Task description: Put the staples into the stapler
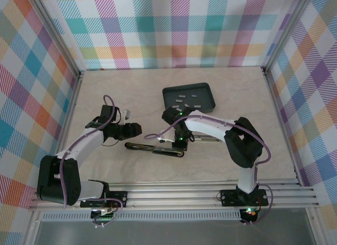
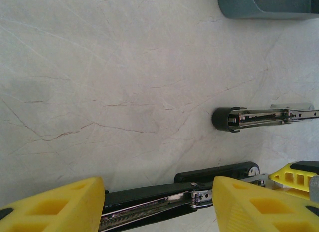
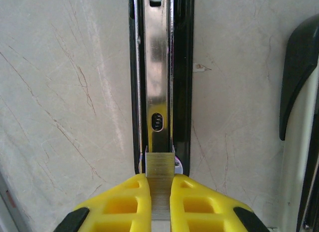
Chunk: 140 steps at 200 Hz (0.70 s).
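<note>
A black stapler (image 1: 152, 148) lies opened flat on the table, its sprung track (image 2: 164, 197) facing up. My left gripper (image 1: 134, 130) hovers open behind and above the stapler's left end, and its yellow fingers (image 2: 55, 207) stand apart in the air. My right gripper (image 3: 160, 197) is shut on a grey strip of staples (image 3: 160, 164). The strip's front end sits at the near end of the chrome magazine channel (image 3: 157, 67). More staples (image 1: 181, 97) lie loose in the dark tray (image 1: 206, 92).
The tray stands behind the stapler, and its corner (image 2: 269, 5) shows in the left wrist view. The black-capped end of the chrome channel (image 2: 259, 117) lies beyond the left fingers. A black curved stapler part (image 3: 299, 77) lies right of the channel. Plaid walls enclose the table.
</note>
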### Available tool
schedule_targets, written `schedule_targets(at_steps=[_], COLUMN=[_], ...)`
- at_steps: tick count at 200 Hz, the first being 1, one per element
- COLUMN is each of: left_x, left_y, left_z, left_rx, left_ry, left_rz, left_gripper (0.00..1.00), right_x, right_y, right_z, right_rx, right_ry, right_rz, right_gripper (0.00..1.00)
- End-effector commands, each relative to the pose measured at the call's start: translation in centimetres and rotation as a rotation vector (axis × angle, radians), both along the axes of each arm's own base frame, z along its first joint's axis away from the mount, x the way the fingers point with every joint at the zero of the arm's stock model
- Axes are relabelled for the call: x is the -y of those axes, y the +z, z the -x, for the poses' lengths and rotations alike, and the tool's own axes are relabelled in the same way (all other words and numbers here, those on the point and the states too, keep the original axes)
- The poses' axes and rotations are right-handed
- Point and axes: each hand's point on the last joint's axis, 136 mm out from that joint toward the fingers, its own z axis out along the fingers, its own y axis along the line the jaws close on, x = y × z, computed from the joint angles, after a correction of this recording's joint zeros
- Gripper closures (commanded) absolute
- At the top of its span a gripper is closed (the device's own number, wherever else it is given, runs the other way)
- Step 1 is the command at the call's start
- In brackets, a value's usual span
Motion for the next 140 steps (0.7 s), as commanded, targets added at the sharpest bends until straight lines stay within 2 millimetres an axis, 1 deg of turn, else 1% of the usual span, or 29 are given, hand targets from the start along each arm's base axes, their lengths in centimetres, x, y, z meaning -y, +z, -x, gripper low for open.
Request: schedule_targets(at_steps=[1,140], left_x=[-0.64,-0.63], left_y=[0.03,-0.10], left_z=[-0.30,-0.33], left_rx=[-0.004,-0.007], left_ry=[0.021,0.021], left_rz=[-0.011,-0.011], left_gripper=[0.40,0.40], right_x=[0.06,0.25], right_y=[-0.03,-0.50], right_z=[0.66,1.40], right_rx=[-0.024,-0.028], right_ry=[0.011,0.057], right_rz=[0.015,0.024], right_gripper=[0.89,0.88])
